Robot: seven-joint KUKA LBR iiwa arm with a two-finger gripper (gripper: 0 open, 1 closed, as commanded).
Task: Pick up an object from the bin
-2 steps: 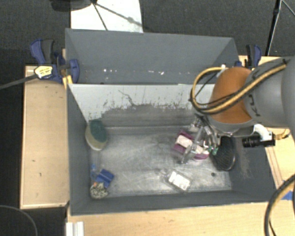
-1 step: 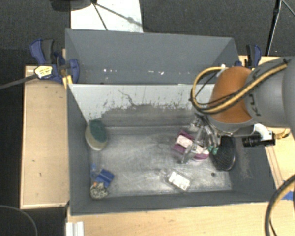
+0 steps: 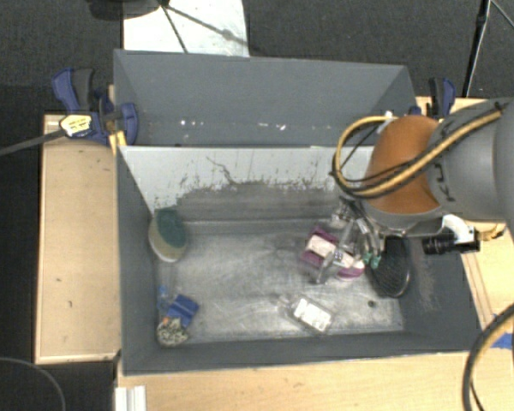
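Gripper (image 3: 349, 248) at the small purple-and-white plastic block (image 3: 323, 252) — clenched or released, I cannot tell. An off-centre close may knock it into the black oval lump (image 3: 393, 271) just beside it.

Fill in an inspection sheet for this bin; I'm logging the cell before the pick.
Surface: grey metal bin, floor scuffed.
Job's things: purple-and-white thing right of middle, under the gripper.
Clutter: green round disc at the left wall; blue speckled thing in the near left corner; white packet near the front; black oval thing at the right.
Gripper: gripper low over the purple-and-white thing; whether it holds it cannot be told.
Cables: yellow and black cables looped round the orange wrist cover.
Surroundings: white sheet behind the bin.
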